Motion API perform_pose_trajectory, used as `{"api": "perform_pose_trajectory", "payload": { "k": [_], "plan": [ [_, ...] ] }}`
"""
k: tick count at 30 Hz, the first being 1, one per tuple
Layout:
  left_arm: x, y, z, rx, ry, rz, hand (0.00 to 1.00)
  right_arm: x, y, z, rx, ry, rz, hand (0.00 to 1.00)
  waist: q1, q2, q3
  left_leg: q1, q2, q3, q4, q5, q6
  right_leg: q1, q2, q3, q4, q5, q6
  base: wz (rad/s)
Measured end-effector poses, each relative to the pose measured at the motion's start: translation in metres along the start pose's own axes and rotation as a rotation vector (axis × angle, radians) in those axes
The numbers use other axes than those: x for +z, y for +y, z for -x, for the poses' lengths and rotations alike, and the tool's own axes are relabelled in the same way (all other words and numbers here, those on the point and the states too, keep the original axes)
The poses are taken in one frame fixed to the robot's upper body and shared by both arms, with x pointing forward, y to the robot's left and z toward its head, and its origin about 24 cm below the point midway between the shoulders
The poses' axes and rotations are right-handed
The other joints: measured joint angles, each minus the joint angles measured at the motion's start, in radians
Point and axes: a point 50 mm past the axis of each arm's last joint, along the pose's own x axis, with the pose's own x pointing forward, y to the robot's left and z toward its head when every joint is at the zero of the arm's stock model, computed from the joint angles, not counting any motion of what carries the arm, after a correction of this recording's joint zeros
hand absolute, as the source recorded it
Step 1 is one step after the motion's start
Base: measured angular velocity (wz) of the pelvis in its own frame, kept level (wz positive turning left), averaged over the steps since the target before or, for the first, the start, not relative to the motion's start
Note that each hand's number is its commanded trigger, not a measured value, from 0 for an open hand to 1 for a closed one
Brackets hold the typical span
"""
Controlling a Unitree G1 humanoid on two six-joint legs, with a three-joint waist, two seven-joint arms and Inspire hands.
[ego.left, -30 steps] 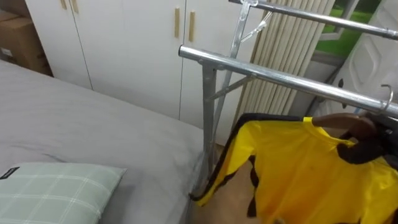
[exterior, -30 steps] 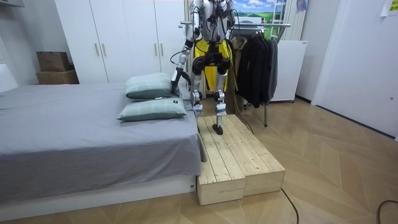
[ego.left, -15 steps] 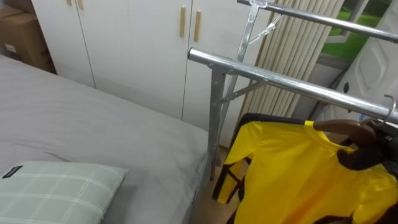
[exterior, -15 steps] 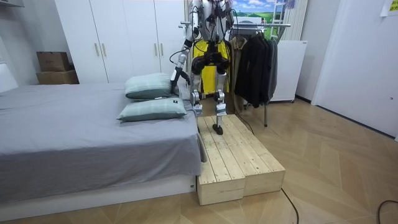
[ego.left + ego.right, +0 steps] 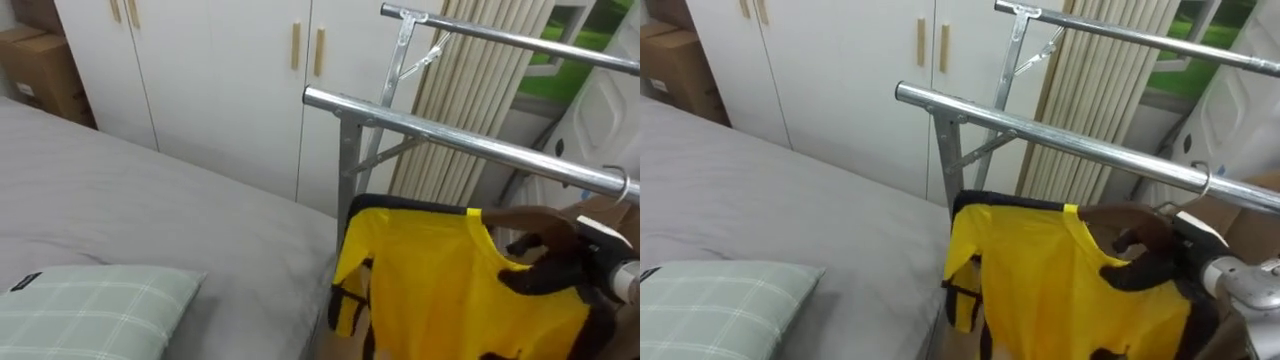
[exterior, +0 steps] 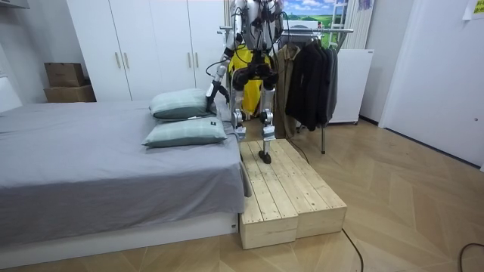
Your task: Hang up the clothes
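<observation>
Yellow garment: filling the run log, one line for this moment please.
right hand: opening at hanger | yellow garment: on hanger, below rail | hook: at rail, seating unclear

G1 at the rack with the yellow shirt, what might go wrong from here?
1. The hook of the hanger is at the lower rail, but I cannot tell whether it is over it; if the right hand lets go now, the yellow shirt may drop.
2. The shirt's sleeve hangs beside the rack's upright and may snag.
3. The robot stands on a raised wooden platform; a far reach may upset it.
</observation>
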Motion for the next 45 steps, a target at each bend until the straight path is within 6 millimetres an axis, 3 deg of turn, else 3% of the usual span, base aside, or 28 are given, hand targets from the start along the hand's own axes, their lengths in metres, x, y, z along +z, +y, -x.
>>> {"api": "perform_pose_trajectory", "payload": {
  "k": [15, 27, 38, 45],
  "plan": [
    [0.019, -0.006, 0.001, 0.001, -0.085, -0.048, 0.00, -0.015, 0.003, 0.000, -0.031, 0.052, -0.059, 0.00, 0.002, 0.010, -0.0046, 0.001, 0.001, 0.008, -0.003, -0.003, 0.003, 0.003, 0.000, 0.001, -0.014, 0.010, 0.000, -0.01],
    [0.022, -0.009, 0.001, -0.013, -0.094, -0.026, 0.00, -0.015, 0.006, -0.002, -0.051, 0.047, -0.071, 0.00, 0.001, 0.016, -0.0034, 0.010, 0.001, 0.012, -0.011, -0.003, 0.003, 0.007, 0.001, 0.003, -0.015, 0.011, 0.000, -0.01],
    [0.019, -0.011, 0.002, -0.018, -0.085, -0.022, 0.00, -0.003, -0.001, -0.001, -0.113, 0.004, -0.028, 0.00, -0.005, 0.016, -0.0065, 0.027, 0.004, 0.036, -0.036, -0.003, 0.002, 0.007, 0.002, 0.037, -0.024, 0.012, 0.000, -0.06],
    [0.016, -0.010, 0.001, -0.012, -0.074, -0.007, 0.00, 0.006, -0.004, 0.005, -0.135, -0.073, -0.011, 0.00, -0.014, 0.003, -0.0154, 0.035, 0.011, 0.064, -0.046, -0.003, 0.002, 0.003, 0.003, 0.056, -0.028, 0.015, -0.001, -0.10]
  ]
}}
